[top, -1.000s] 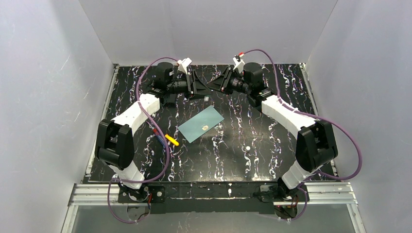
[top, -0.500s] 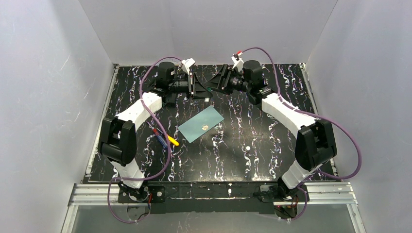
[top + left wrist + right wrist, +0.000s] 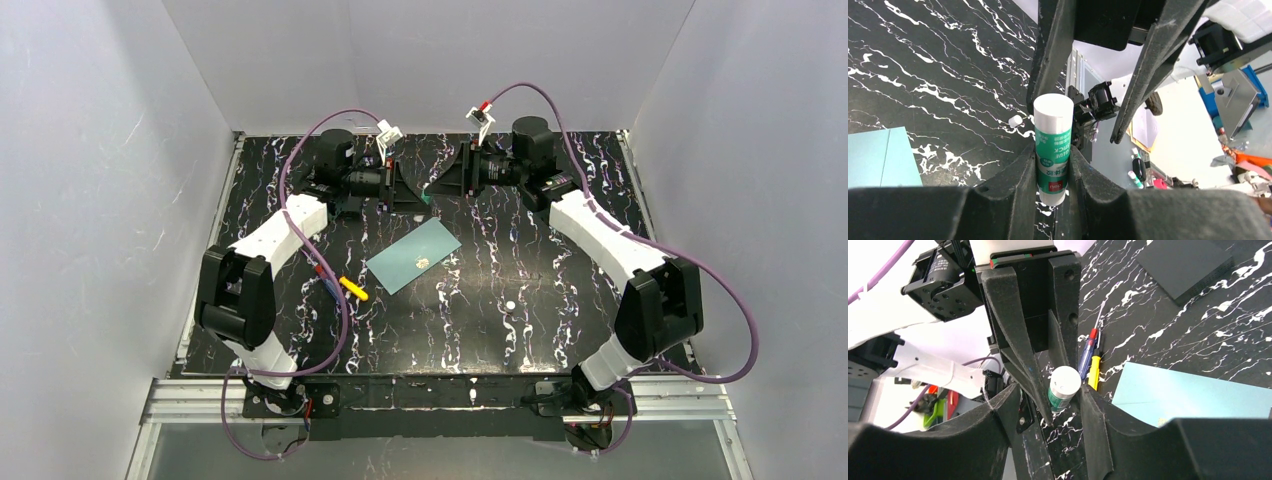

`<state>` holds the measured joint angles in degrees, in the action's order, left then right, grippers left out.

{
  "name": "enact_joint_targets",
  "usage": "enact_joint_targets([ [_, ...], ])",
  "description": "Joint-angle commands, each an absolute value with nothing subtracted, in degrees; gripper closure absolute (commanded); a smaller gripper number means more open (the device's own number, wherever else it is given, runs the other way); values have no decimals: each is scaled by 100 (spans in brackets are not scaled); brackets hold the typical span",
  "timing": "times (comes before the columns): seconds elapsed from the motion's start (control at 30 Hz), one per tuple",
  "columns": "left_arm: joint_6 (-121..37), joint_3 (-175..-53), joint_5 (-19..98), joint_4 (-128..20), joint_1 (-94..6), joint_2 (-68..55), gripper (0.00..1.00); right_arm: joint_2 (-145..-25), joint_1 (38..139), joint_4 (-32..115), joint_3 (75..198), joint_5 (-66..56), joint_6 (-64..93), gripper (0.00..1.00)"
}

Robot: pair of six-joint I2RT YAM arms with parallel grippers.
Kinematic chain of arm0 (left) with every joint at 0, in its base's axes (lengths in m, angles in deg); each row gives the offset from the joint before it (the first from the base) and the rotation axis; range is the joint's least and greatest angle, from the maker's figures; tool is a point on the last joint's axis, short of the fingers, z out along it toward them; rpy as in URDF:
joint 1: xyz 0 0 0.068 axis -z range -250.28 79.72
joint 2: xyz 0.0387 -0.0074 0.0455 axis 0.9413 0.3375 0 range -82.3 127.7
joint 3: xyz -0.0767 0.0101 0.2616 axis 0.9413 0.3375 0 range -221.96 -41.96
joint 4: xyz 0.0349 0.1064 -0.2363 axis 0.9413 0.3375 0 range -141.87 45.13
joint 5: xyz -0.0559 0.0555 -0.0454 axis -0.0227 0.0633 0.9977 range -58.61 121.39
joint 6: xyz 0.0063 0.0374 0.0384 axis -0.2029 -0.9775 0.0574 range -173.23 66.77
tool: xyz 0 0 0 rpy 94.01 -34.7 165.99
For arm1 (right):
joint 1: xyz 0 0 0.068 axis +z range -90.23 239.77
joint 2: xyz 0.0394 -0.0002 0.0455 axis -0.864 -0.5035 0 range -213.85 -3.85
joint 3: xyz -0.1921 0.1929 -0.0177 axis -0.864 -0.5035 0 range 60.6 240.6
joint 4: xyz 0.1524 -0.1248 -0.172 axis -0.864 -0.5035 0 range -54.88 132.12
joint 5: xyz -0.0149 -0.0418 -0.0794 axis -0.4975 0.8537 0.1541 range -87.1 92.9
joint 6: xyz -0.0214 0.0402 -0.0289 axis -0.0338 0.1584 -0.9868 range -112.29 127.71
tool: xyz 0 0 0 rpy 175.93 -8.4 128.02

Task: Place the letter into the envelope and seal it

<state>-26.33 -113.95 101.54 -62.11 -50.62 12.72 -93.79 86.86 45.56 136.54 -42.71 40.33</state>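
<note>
2 arms span a black table (image 3: pixel 560 340) veined in white. Nearest the bases, a small white cap-like piece (image 3: pixel 509 304) lies alone. Next out, left of centre, a yellow tool (image 3: pixel 353 289) and a red-and-blue tool (image 3: pixel 324 275) lie side by side. The right wrist view resolves them as slim handled shafts, where the top view gives only coloured streaks.

Just beside them the envelope (image 3: pixel 413 255), a flat teal rectangle set at a slant, lies at table centre with a small gold spot (image 3: pixel 421 263) on it. Its contents cannot be told, and the letter cannot be made out in any view.

Farthest out, the 2 grippers face each other, tips nearly meeting. The top view shows only a small green bit of what is between them. The wrist views show a glue stick (image 3: pixel 1053 125), a smooth cylinder with a green-and-white label and a white end. The left gripper (image 3: pixel 1053 165) is clamped on its labelled body, both fingers touching. The right gripper (image 3: pixel 1050 392) stands parted, 1 finger on either side of the white end; whether they touch it cannot be told.
</note>
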Motion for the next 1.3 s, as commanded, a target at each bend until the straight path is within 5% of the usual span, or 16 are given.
enact_joint_targets([
  [0.0, -3053, -11601, 10578, -6192, -5085, 970, 100, -9313, 8675, 4797, 13797, -4750, 3982, 46],
  [0.27, -3196, -11571, 10537, -6156, -5069, 872, 100, -9432, 8681, 5111, 13770, -4658, 4502, 61],
  [0.5, -4532, -11585, 8134, -4821, -4929, 472, 100, -9665, 8808, 4541, 13908, -3270, 5096, 48],
  [0.73, -4593, -11401, 7045, -5029, -4901, 226, 100, -9876, 9078, 4064, 14146, -1875, 5404, 66],
  [0.9, -4615, -11398, 7231, -4983, -4875, 326, 100, -10098, 9133, 4358, 14454, -1916, 5428, 44],
  [1.0, -4671, -11404, 7217, -4900, -4874, 337, 100, -10232, 9149, 4340, 14643, -1873, 5428, 41],
  [1.27, -4633, -11473, 7206, -4810, -4872, 408, 100, -10425, 9167, 4132, 14859, -1889, 5447, 67],
])
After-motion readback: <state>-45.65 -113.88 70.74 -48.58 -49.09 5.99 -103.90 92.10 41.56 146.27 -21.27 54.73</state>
